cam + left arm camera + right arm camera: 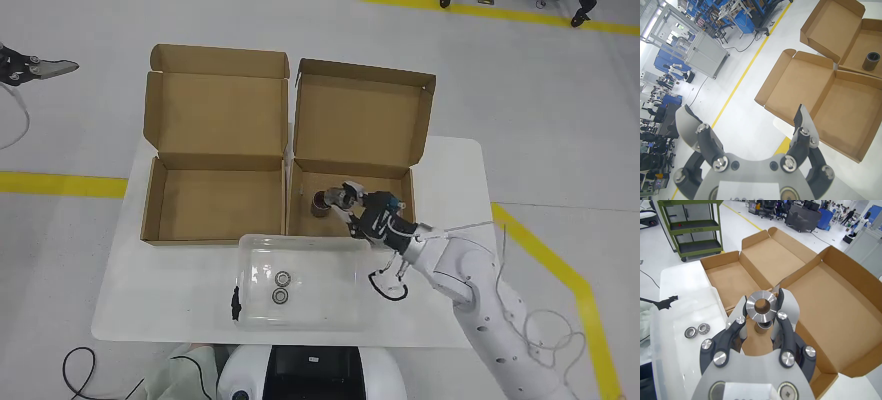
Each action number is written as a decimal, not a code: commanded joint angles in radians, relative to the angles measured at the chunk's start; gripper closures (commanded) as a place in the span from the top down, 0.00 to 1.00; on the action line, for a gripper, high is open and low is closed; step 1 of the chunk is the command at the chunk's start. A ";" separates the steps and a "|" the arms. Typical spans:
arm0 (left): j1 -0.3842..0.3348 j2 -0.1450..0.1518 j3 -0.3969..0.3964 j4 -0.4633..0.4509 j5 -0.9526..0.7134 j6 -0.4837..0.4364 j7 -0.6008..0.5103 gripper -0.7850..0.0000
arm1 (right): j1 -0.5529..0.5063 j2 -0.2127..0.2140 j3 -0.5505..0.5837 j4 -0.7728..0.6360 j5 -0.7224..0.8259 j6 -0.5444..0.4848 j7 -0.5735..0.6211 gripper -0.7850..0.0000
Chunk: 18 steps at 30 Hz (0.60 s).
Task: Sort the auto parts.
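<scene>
My right gripper [762, 300] is shut on a silver flanged sleeve [761, 309] and holds it above the right cardboard box [400, 185]. A dark cylinder [762, 328] stands upright on that box's floor, just left of the sleeve; it is also the dark cylinder [871, 61] in the left wrist view. Two bearing rings [696, 330] lie side by side in the clear plastic tray [255, 310] at the table's front. My left gripper [745, 117] is open with nothing in it, off the table's far left, above the floor.
The left cardboard box [215, 205] sits open beside the right one, its lid flap [215, 115] folded back. The white table [455, 170] has bare surface to the right of the boxes. A black scrap [235, 303] lies by the tray's left side.
</scene>
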 commanded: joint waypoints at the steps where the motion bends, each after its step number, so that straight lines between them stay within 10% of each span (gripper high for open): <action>1: 0.000 0.000 0.000 0.000 0.000 0.000 0.000 1.00 | 0.000 0.000 0.002 0.014 -0.001 0.013 0.017 0.00; 18: 0.000 0.000 0.000 0.000 0.000 0.000 0.000 1.00 | 0.042 -0.010 -0.036 0.157 0.004 0.087 0.110 0.00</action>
